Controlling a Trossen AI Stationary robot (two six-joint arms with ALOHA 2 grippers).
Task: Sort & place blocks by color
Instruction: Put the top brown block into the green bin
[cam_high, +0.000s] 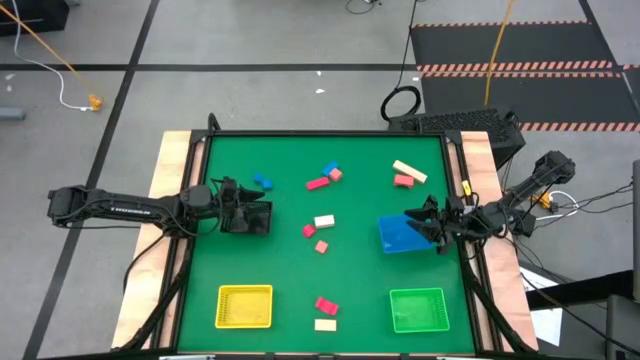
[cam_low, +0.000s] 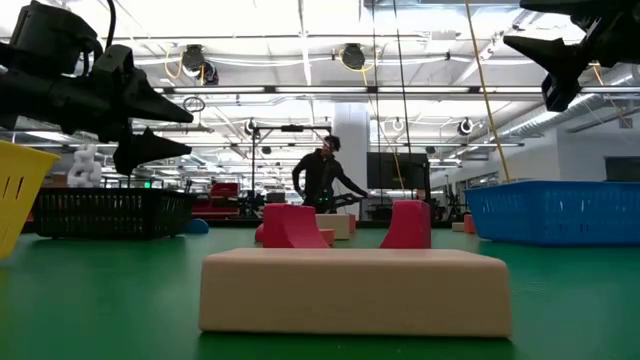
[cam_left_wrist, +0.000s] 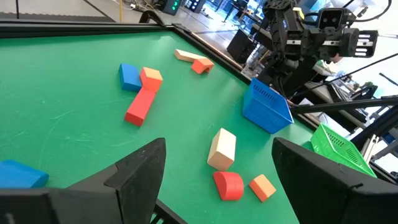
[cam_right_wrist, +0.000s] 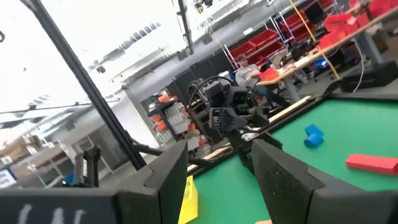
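Between the fingers of my left tool (cam_high: 268, 217), which stand apart with nothing in them, I look out over the worktop (cam_high: 350, 275), and my right tool (cam_high: 418, 226) hangs likewise parted and empty well above the blue tray (cam_high: 395, 238). No block is gripped, so I judge I am choosing a pick: the blocks, among them a blue block (cam_high: 263, 183) and a cream block (cam_high: 324, 222), lie scattered mid-worktop. Both arms reach in high from their sides, so next I must lower one tool over a block.
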